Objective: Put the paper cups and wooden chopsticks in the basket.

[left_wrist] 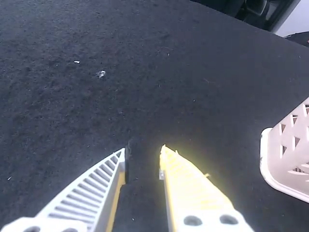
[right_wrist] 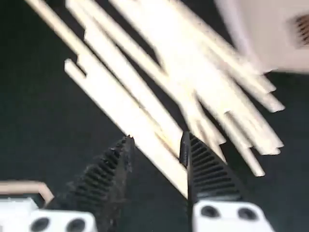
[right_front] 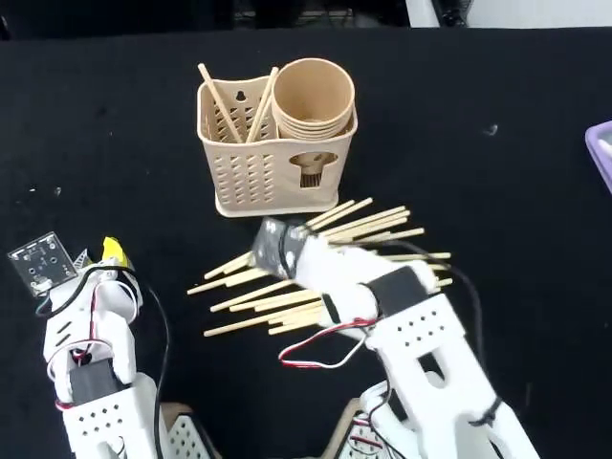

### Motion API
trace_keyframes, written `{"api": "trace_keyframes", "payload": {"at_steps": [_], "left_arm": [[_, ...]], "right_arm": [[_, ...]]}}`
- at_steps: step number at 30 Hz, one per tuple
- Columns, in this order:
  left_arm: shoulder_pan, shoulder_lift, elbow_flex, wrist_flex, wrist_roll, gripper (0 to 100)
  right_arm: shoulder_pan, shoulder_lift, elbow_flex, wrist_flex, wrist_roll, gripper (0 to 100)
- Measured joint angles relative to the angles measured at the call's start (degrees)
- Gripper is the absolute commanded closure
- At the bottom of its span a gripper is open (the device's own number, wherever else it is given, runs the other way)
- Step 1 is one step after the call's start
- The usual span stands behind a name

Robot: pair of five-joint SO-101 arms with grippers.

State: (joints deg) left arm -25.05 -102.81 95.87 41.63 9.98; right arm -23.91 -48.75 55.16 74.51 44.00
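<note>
Looking at your right pincer (right_wrist: 155, 145), it's moving quickly above the pile of loose chopsticks (right_wrist: 193, 87) on the black table (right_front: 507, 287). Its two black fingers (right_wrist: 104, 179) are partly open, and one or two sticks run across the gap between the tips. They don't look squeezed on anything, so you've got nothing actually held there. Most of the pile fans out past the tips and off to both sides of that pincer, with some sticks under the arm itself.

The basket (right_front: 251, 180) sits just beyond the right pincer, close to the far edge of the pile. The paper cups (right_front: 314, 91) are nested in one stack, standing upright in one half of it. Two chopsticks (right_front: 219, 102) lean in the other half, the one farther from the cups.

Your left pincer (left_wrist: 143, 153) is well off to the side of the pile, low over bare table. Its white finger (left_wrist: 91, 198) and yellow finger (left_wrist: 188, 193) are only a little apart, with just black table showing in the gap, so nothing is held there either. From that pincer a corner of the basket is ahead and off toward the yellow finger's side, well clear of the tips.
</note>
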Motion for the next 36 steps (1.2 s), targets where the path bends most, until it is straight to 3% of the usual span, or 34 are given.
{"api": "trace_keyframes", "payload": {"at_steps": [8,16,36], "left_arm": [[0.0,0.0,0.0,0.0,0.0,87],[0.0,0.0,0.0,0.0,0.0,87],[0.0,0.0,0.0,0.0,0.0,87]], "right_arm": [[7.74,-0.09,15.74,-11.34,14.15,83.6],[8.97,-0.09,20.66,-16.79,16.79,83.7],[9.14,-0.09,21.36,-17.14,17.41,83.7]]}}
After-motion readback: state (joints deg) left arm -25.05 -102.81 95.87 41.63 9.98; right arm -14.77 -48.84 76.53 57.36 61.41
